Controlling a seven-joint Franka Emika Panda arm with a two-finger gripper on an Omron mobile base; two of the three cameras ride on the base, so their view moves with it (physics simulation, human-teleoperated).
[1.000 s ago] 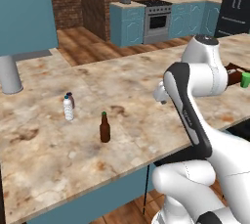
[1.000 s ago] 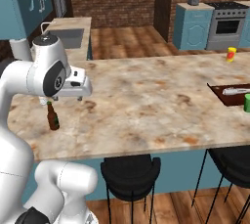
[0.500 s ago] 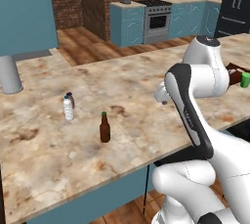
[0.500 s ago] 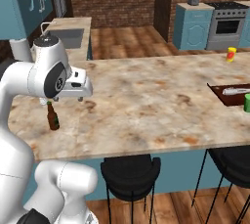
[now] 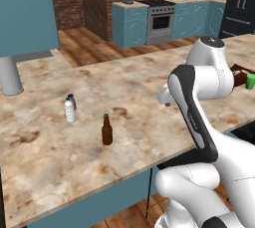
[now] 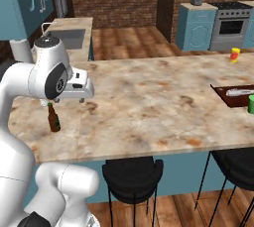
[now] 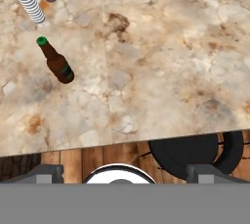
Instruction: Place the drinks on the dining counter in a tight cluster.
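While the gripper [image 5: 167, 97] is held open and empty above the tabletop [image 5: 45, 157], the three drinks are seen well to its left: the water bottle [image 5: 69, 110] and maroon bottle [image 5: 72, 101] just beside each other, with the brown bottle [image 5: 106, 130] standing upright, apart, nearer the gripper.

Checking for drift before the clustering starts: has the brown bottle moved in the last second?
No. The brown bottle stands at the same spot beside the counter's dark blotch.

No readable text, labels or numbers anywhere.
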